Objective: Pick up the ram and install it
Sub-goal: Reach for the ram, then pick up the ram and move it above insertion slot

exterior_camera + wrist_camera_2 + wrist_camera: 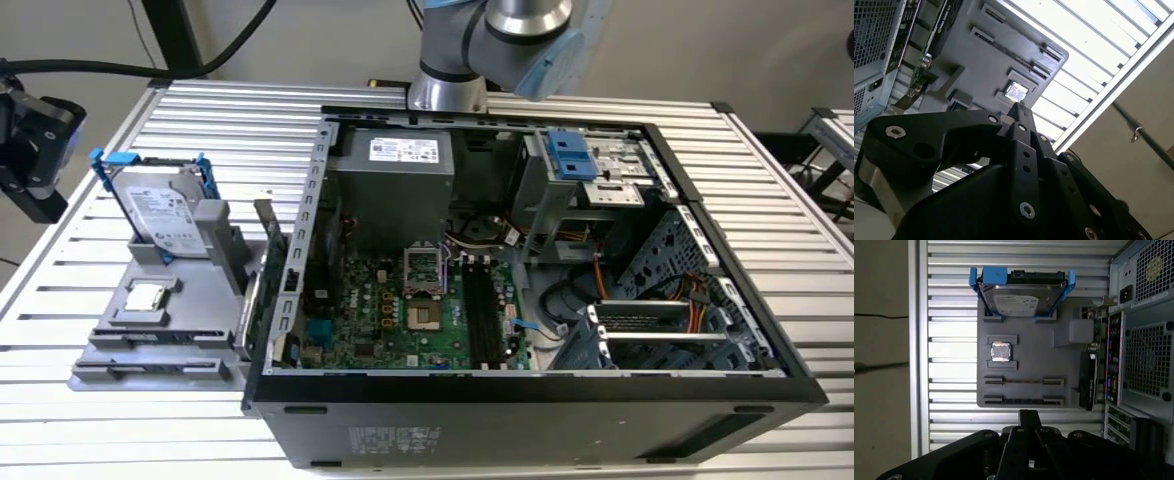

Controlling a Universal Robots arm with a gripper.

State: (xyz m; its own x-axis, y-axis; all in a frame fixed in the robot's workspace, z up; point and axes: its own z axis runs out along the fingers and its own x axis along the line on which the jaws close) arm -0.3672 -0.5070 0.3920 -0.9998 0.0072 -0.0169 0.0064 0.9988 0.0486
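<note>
**A:** What does the exterior view give you?

**B:** An open computer case (534,395) lies on a slatted table (227,120), and the arm (447,70) rises behind it. A gray tray (200,300) sits just beside the case, toward the exterior view's left. A hard drive (167,210) with blue clips stands at the tray's far end. A small square chip (147,296) lies in the middle. The ram (150,363) stands on edge in the front holder, well apart from the long black slots (483,320) on the board inside the case.

**A:** And the first wrist view?

**B:** It looks down on the same tray. The gripper (1028,414) hangs above the table with its tip just off the tray's edge on the ram's side. Its fingertips are pressed together with nothing between them. The ram is the nearest thing to it, a dark strip spanning two end holders and untouched. The next holder carries a thinner line, and I cannot tell what that is. A dark card (1087,380) stands on edge between the tray and the case.

**A:** The second wrist view?

**B:** The gripper's black links converge to a closed, empty tip. Beyond the tip is the chip in its square seat on the tray. A perforated wall of the case shows at one corner.
</note>
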